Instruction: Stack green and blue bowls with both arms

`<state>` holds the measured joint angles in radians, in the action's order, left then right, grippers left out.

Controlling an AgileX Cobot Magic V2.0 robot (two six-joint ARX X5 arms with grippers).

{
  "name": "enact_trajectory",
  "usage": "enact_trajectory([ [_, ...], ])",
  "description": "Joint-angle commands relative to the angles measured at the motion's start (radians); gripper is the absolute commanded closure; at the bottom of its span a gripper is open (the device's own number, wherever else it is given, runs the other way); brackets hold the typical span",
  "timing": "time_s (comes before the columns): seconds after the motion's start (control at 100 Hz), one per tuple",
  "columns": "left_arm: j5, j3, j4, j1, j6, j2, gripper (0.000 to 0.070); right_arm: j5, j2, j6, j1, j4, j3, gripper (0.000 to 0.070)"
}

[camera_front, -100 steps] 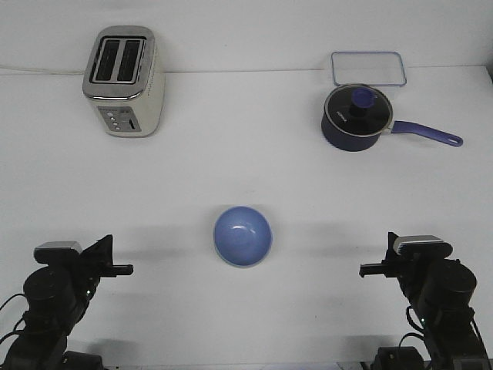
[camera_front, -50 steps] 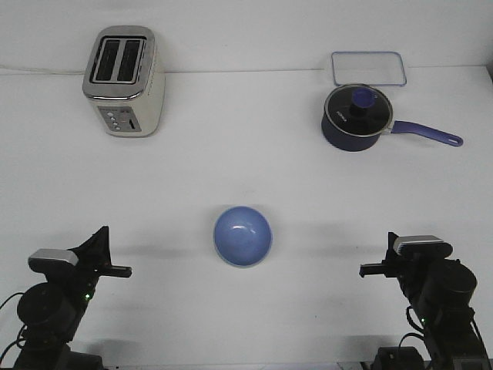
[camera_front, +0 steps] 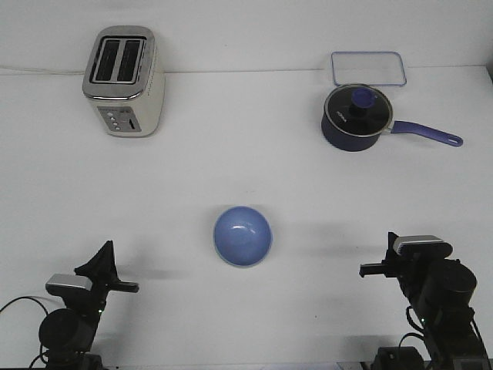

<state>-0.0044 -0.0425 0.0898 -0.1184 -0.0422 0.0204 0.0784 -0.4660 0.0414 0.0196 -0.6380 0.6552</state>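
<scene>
The blue bowl [camera_front: 243, 236] sits upright at the middle of the white table, with nothing in it. No green bowl shows apart from it; a pale rim edges the blue bowl, and I cannot tell whether that is another bowl beneath. My left gripper [camera_front: 129, 288] is low at the front left, well clear of the bowl and pointing toward the back. At the front right, my right gripper [camera_front: 365, 270] points toward the back, at a distance from the bowl. Both are seen from behind and hold nothing visible.
A cream two-slot toaster [camera_front: 123, 82] stands at the back left. At the back right is a dark navy saucepan [camera_front: 354, 117] with a glass lid and purple handle, and behind it a clear rectangular container [camera_front: 368, 68].
The left arm has sunk and drawn back toward the table's front edge, its gripper now lower in view. The right arm and the blue bowl have not moved.
</scene>
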Motion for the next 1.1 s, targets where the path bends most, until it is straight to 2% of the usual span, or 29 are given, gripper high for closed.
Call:
enact_trajectory([
  [0.0,-0.004,0.008,0.019,0.006,0.011,-0.02,0.0689,-0.001,0.0,0.007,-0.002,0.01,0.006,0.07],
  [1.09,-0.004,0.029,0.043,0.026,0.031,-0.017,0.0689,-0.001,0.0,0.007,-0.002,0.011,0.006,0.07],
])
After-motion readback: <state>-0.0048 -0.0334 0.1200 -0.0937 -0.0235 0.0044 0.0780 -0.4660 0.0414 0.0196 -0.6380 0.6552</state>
